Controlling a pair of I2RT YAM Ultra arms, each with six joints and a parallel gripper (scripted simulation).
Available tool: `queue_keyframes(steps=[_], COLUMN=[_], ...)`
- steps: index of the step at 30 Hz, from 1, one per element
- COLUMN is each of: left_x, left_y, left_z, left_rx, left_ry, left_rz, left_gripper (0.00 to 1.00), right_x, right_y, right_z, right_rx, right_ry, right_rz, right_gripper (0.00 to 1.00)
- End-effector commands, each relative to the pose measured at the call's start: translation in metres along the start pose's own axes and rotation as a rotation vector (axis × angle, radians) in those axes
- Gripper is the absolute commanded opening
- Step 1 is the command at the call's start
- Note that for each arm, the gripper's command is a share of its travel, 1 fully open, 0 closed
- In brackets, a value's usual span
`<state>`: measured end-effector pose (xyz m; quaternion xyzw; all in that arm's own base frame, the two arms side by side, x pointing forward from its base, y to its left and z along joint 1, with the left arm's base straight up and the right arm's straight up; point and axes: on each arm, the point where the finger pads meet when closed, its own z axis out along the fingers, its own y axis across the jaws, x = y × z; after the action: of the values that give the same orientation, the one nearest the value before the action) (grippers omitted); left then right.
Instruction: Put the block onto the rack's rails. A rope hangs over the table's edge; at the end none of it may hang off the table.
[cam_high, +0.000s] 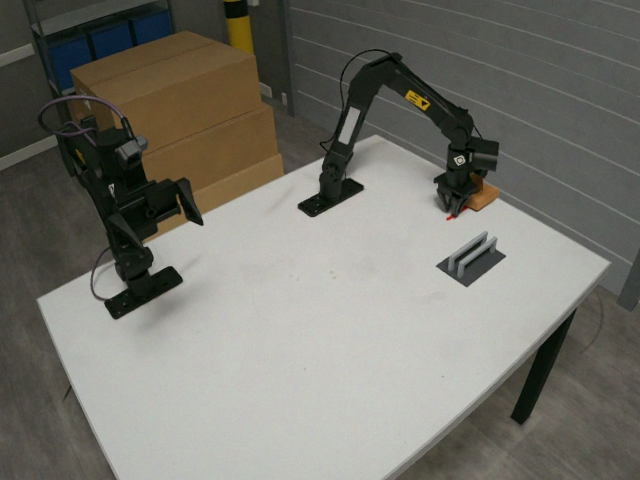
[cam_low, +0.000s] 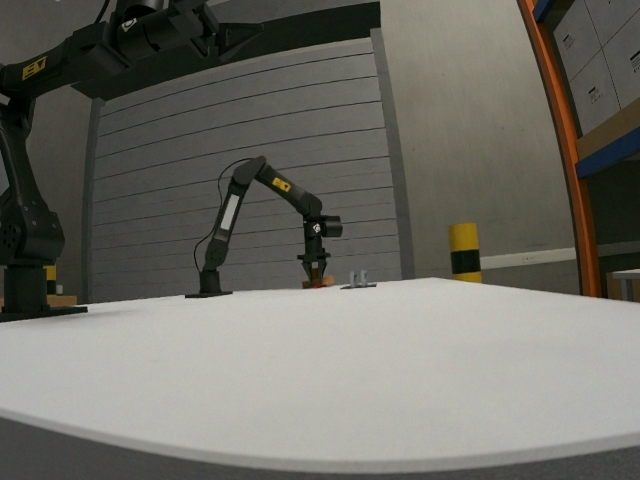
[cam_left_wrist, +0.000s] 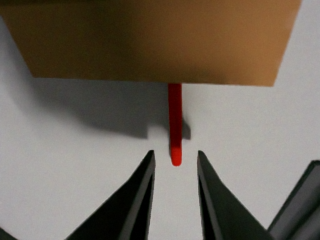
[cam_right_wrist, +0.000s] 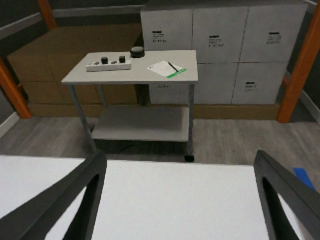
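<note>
The orange-brown block lies at the table's far edge. A short straight piece of the red rope sticks out from under it onto the table; the rest is hidden. My left gripper points down beside the block, low over the table. Its fingers are partly open, one on each side of the rope's end, and hold nothing. The rack stands nearby with two bare grey rails; its corner shows in the left wrist view. My right gripper is wide open and empty, raised high.
The white table carries both arm bases. The left arm's base is at the back edge and the right arm's base is at the other end. Cardboard boxes stand behind the table.
</note>
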<state>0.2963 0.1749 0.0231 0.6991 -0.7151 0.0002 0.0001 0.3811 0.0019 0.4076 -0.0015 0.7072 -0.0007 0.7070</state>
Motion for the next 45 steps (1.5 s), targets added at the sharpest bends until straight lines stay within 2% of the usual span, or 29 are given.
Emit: queue_keyframes(steps=[1,12,16,30,31,45], left_x=[-0.003,-0.004,-0.002,-0.001,-0.001,-0.001], left_y=[0.000,-0.002,0.005,0.006,0.006,0.007], left_z=[0.007,0.013,0.027,0.028,0.028,0.027], left_rx=[-0.003,0.012,-0.015,-0.020,-0.020,-0.023], left_ry=[-0.013,-0.023,-0.006,-0.003,-0.003,-0.001], left_rz=[-0.012,-0.007,-0.012,-0.011,-0.011,-0.010], left_gripper=[0.31,0.31,0.31,0.31,0.09,0.09], right_x=[-0.008,-0.008,-0.008,-0.008,-0.008,-0.008], right_y=[0.002,0.002,0.002,0.002,0.002,0.002], right_z=[-0.007,-0.007,-0.007,-0.007,-0.007,-0.007], right_rx=[-0.012,-0.012,-0.012,-0.012,-0.012,-0.012], right_ry=[-0.019,-0.019,-0.019,-0.019,-0.019,-0.019], right_rz=[-0.010,-0.010,-0.010,-0.010,-0.010,-0.010], right_gripper=[1.00,1.00,1.00,1.00,1.00,1.00])
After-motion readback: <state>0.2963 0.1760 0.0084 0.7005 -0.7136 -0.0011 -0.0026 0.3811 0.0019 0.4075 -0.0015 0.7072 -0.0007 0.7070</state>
